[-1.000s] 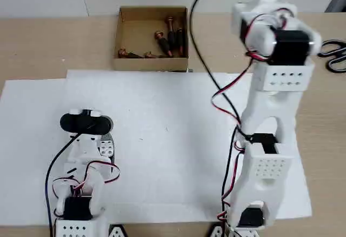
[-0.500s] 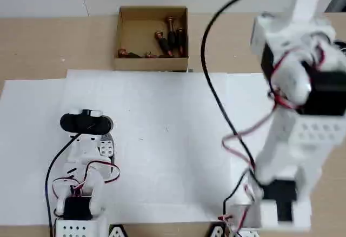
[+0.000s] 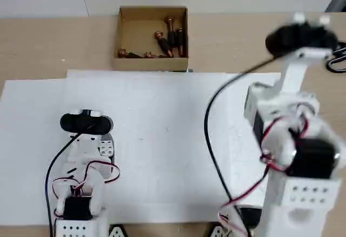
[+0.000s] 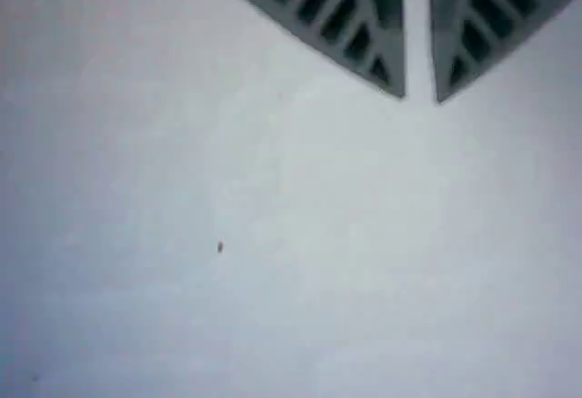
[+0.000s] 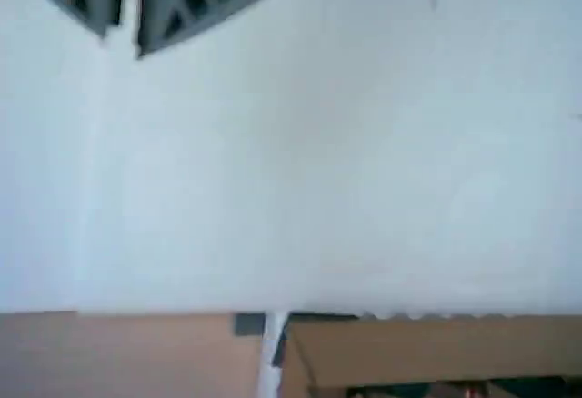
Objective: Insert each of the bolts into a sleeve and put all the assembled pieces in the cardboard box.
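Observation:
The cardboard box point(image 3: 153, 63) stands at the far middle of the table and holds several copper-coloured bolt-and-sleeve pieces point(image 3: 167, 39). My left gripper point(image 4: 419, 98) hangs just above the white paper at the near left, jaws shut with nothing between them. In the high view the left arm point(image 3: 81, 156) is folded low. My right gripper point(image 5: 121, 42) is also shut and holds nothing, above the paper, with the box's front wall point(image 5: 427, 353) farther off. The right arm point(image 3: 294, 139) stands tall at the near right.
A large white paper sheet point(image 3: 162, 139) covers the table's middle. Scissor handles point(image 3: 339, 59) lie at the far right edge. Black and red cables point(image 3: 216, 139) hang beside the right arm.
The right arm has swung back from beside the box toward the near right and now rises close under the high camera. The left arm has not moved.

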`<state>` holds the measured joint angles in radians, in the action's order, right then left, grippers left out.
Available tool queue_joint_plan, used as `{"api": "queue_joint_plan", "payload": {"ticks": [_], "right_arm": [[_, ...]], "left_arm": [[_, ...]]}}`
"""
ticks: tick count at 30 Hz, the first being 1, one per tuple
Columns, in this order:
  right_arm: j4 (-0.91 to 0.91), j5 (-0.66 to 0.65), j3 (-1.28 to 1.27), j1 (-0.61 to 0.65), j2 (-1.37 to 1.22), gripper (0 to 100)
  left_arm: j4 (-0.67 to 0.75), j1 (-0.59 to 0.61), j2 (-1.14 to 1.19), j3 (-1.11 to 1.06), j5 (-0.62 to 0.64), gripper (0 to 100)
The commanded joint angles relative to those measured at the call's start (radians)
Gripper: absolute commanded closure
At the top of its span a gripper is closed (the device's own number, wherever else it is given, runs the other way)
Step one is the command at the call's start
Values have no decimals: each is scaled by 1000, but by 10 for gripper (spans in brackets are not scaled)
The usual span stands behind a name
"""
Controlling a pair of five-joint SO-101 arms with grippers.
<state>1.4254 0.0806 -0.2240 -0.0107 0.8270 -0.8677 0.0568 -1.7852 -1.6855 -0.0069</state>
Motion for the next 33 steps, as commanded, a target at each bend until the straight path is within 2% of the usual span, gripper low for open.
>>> {"api": "queue_joint_plan", "payload": {"ticks": [1, 8, 17, 26, 33], "right_arm": [[-160, 6, -304, -7, 203, 996], [-329, 6, -712, -2, 487, 996], [-495, 11, -1071, -5, 727, 996], [-532, 6, -1315, -1, 993, 996], [-541, 14, -1364, -1, 986, 996]], "left_arm": [[5, 8, -8, 4, 3, 994], [5, 8, -8, 4, 3, 994], [5, 8, -8, 4, 3, 994], [5, 8, -8, 4, 3, 994], [5, 8, -8, 4, 3, 994]]}}
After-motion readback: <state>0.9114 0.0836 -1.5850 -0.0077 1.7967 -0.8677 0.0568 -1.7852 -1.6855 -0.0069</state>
